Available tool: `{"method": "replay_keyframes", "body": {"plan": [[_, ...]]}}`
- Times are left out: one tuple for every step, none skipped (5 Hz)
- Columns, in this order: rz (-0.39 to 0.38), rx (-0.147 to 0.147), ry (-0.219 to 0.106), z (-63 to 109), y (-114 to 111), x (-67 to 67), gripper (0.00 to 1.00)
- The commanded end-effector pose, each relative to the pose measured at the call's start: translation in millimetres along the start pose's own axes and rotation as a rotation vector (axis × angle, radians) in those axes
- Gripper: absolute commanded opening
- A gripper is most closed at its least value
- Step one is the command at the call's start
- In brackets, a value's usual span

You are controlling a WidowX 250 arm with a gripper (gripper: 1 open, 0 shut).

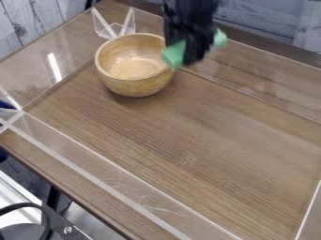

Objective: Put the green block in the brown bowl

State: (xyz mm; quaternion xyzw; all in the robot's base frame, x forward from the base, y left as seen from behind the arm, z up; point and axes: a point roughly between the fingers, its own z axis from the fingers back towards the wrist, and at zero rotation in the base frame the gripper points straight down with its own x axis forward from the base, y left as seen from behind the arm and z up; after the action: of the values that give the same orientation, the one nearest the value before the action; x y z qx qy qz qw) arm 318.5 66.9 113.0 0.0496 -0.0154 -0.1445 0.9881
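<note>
The green block (179, 53) hangs in the air at the right rim of the brown bowl (131, 64), a round tan wooden bowl at the back left of the table. My gripper (191, 39) is shut on the green block, coming down from the top of the view. The arm is blurred by motion and covers the middle of the block. The bowl's pale inside holds nothing.
A wood-grain table top (175, 141) is ringed by a low clear plastic wall (75, 159). A clear plastic piece (113, 23) stands behind the bowl. Dark cables (32, 225) lie below the table's front left edge.
</note>
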Motion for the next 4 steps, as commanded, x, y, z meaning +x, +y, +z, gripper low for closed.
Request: {"method": "replay_keyframes", "body": {"plan": [[0.087, 0.053, -0.061, 21.7, 45.6, 3.5, 0.00], [0.111, 0.053, -0.043, 7.5, 56.8, -2.4, 0.00], [0.108, 0.044, -0.023, -5.8, 57.0, -2.1, 0.00], [0.102, 0.037, -0.019, -14.3, 55.8, 0.0, 0.00]]}}
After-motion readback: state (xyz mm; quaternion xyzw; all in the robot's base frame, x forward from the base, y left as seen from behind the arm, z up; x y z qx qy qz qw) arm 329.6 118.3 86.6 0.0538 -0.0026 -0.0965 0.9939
